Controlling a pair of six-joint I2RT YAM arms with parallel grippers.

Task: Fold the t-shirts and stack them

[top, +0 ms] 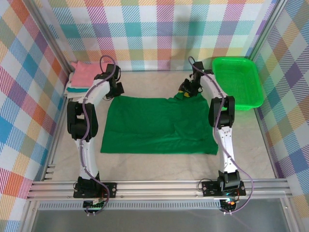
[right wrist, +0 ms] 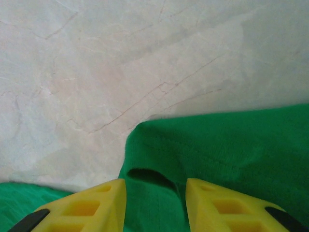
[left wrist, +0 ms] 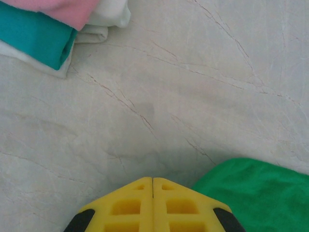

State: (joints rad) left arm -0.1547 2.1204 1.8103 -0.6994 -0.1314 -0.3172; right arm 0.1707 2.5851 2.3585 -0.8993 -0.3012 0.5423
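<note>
A dark green t-shirt (top: 159,125) lies spread flat in the middle of the table. My left gripper (top: 114,89) hovers just past its far left corner, jaws shut and empty; the left wrist view has that gripper (left wrist: 153,180) over bare table, with the shirt's corner (left wrist: 256,193) to its right. My right gripper (top: 187,92) is at the far right corner, where the cloth is bunched. In the right wrist view that gripper (right wrist: 154,181) is open, astride a raised fold of the green shirt (right wrist: 217,145) with a sleeve opening. Folded pink (left wrist: 63,9), white (left wrist: 111,12) and teal (left wrist: 34,34) shirts sit stacked at the far left (top: 82,77).
A bright green plastic basket (top: 236,82) stands at the far right, beside the right arm. Checked cloth walls close in the back and both sides. Bare marble-look table (top: 145,82) runs between the shirt's far edge and the back wall.
</note>
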